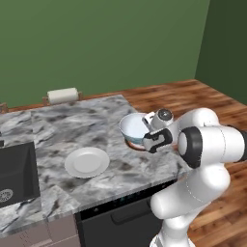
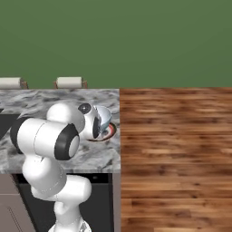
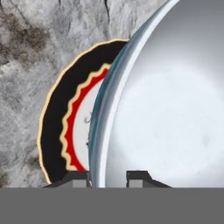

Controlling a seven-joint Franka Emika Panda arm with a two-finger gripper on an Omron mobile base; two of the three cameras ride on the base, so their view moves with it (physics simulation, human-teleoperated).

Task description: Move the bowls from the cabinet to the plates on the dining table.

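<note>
The end effector (image 3: 109,177) pinches the rim of a pale blue-white bowl (image 1: 134,127), its narrowly parted fingers straddling the thin wall. Directly beneath it lies a dark, red-ringed plate (image 3: 57,127) on the marble bench (image 1: 58,130). Glossy and rigid, the bowl likely slips and chips easily; the rim seems the only hold.
</note>
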